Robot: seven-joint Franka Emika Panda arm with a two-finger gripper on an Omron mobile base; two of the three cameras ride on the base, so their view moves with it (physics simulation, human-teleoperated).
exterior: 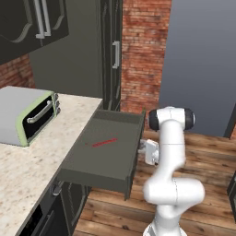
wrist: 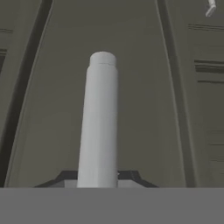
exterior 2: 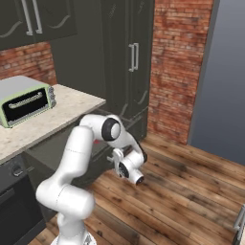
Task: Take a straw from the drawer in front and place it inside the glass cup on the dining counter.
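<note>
The drawer (exterior: pixel 110 161) stands pulled far out from under the speckled counter. On its dark floor lies the thin red straw (exterior: pixel 104 142), slanted and near the middle. My gripper (exterior: pixel 141 150) is at the outer face of the drawer front, below its rim. In the hand view the silver bar handle (wrist: pixel 99 122) runs straight up between my fingertips (wrist: pixel 127 176), which sit tight against both its sides. From the right base view the hand (exterior 2: pixel 125 165) hangs low in front of the cabinets. The glass cup and the dining counter are out of view.
A green-trimmed toaster oven (exterior: pixel 25 115) sits on the brick-backed counter (exterior: pixel 27 166) left of the drawer. Tall dark cabinets (exterior: pixel 110 50) rise behind it. Wooden floor (exterior: pixel 203 152) spreads to the right, before a brick wall (exterior: pixel 143 55) and a grey panel.
</note>
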